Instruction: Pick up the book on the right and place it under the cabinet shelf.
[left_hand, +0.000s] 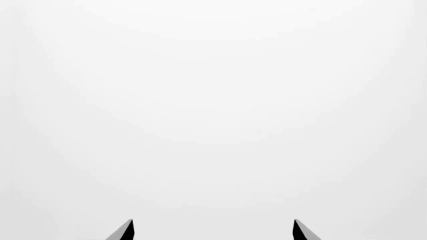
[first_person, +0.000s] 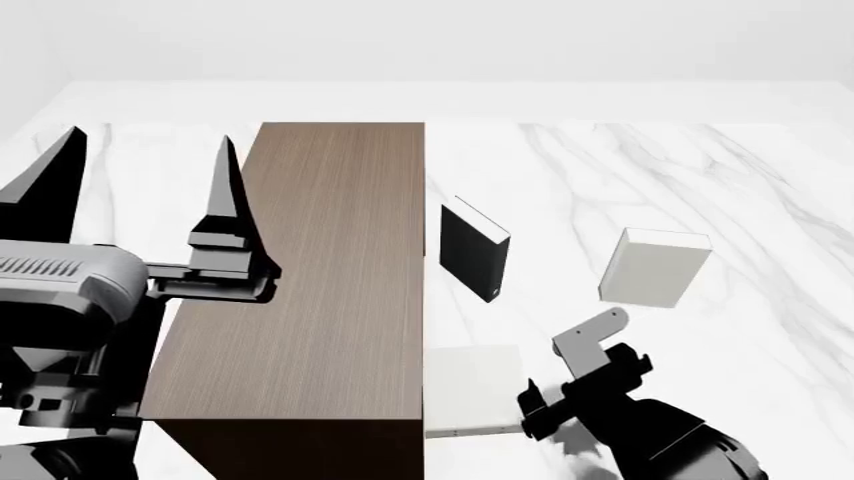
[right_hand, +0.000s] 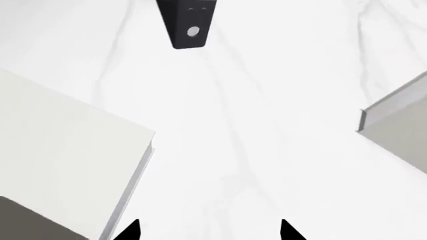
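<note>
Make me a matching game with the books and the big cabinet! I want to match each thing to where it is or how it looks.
Things:
1. black book
2. thick pale book
3. thin pale book
4. cabinet

Descriptions:
A. dark brown wood, the biggest thing on the table
B. lying flat beside the cabinet's near corner, next to the right tool
C. standing upright, farthest to the right
D. standing upright close beside the cabinet

Pairs: 1-D, 2-C, 3-B, 4-A
</note>
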